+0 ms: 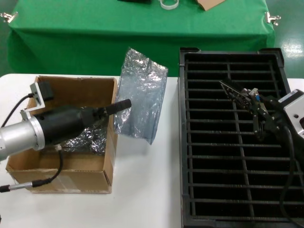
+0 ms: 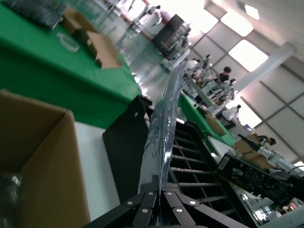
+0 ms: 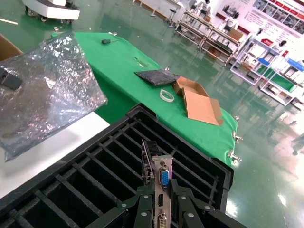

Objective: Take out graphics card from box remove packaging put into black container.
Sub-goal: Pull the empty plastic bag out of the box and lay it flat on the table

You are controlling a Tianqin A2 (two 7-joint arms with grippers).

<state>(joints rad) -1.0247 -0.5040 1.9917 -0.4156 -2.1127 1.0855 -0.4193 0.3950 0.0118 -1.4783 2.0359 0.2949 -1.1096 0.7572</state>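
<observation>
My right gripper (image 1: 255, 107) is shut on the graphics card (image 1: 233, 91), a dark board with a metal port bracket (image 3: 160, 183), and holds it tilted above the black container (image 1: 182, 142). In the right wrist view the right gripper (image 3: 161, 197) clamps the bracket over the slots (image 3: 95, 175). My left gripper (image 1: 124, 104) is shut on the grey-silver antistatic bag (image 1: 140, 97) and holds it up between the box (image 1: 71, 175) and the container. In the left wrist view the left gripper (image 2: 159, 192) pinches the bag (image 2: 164, 118) edge-on.
More crinkled silver plastic (image 1: 88, 140) lies inside the brown box. A green-covered table (image 1: 137, 33) stands behind the white table (image 1: 147, 190), with a white tape ring (image 1: 169, 4) and cardboard (image 3: 199, 102) on it.
</observation>
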